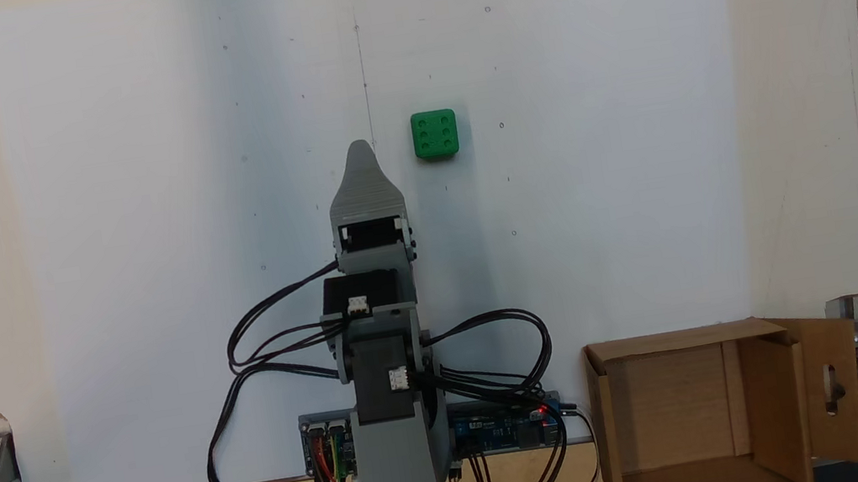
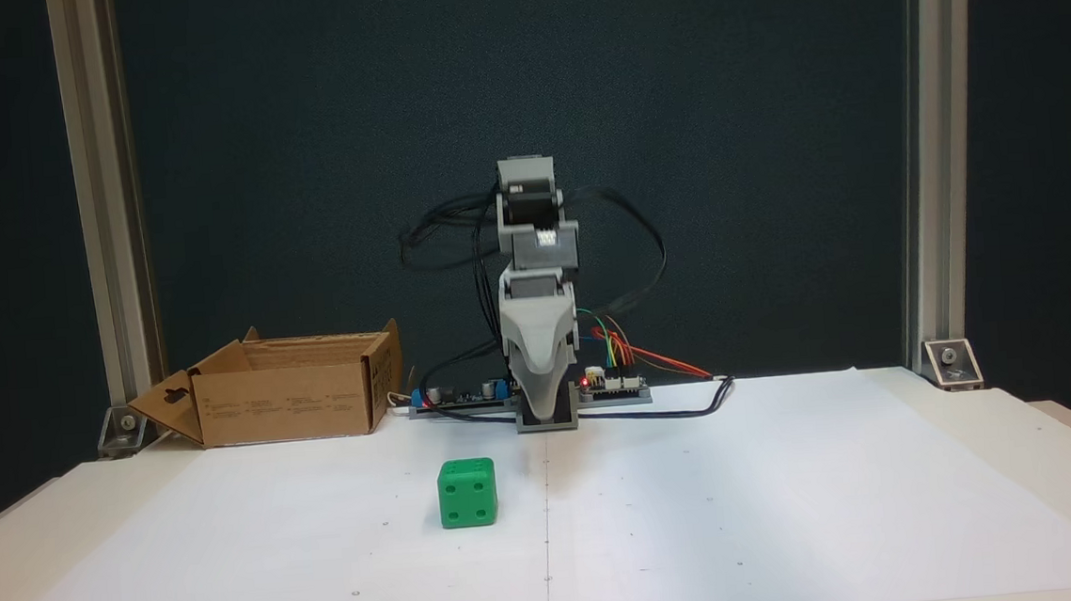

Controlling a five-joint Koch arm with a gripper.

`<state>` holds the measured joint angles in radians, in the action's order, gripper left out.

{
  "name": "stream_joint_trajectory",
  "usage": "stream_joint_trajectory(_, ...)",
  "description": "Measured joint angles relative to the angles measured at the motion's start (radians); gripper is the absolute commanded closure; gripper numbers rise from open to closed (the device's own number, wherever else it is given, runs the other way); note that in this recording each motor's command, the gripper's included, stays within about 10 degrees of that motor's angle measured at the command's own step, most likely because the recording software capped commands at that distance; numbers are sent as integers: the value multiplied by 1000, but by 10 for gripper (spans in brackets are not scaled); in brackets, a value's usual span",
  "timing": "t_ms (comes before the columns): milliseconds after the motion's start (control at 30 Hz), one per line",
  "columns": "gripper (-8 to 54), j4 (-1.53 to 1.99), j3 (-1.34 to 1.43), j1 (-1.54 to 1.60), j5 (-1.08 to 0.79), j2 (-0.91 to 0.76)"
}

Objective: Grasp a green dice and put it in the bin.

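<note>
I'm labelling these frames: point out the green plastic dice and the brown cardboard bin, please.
Green plastic dice [image 1: 434, 134]: a fixed view, on its six-pip top face.
Brown cardboard bin [image 2: 284, 414]: a fixed view, on its printed front wall.

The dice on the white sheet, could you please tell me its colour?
Bright green, pips included; the dice shows best in the fixed view from above.

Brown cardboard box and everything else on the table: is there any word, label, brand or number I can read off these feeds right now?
Brown corrugated cardboard box: rows of small dark print on its front wall, too small and blurred to read.
Small bright green plastic dice: no digits, only pips; six on the top face.
Blue circuit board at the grey arm's base: any markings too small to read.
No other text, brand or sign is legible.
</note>
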<state>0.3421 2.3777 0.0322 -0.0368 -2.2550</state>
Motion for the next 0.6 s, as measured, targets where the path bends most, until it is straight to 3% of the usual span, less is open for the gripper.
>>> stream_joint_trajectory(400, 24, 428, -308, -41, 0, 11)
stream_joint_trajectory(600, 23, 598, -512, -107, 0, 178)
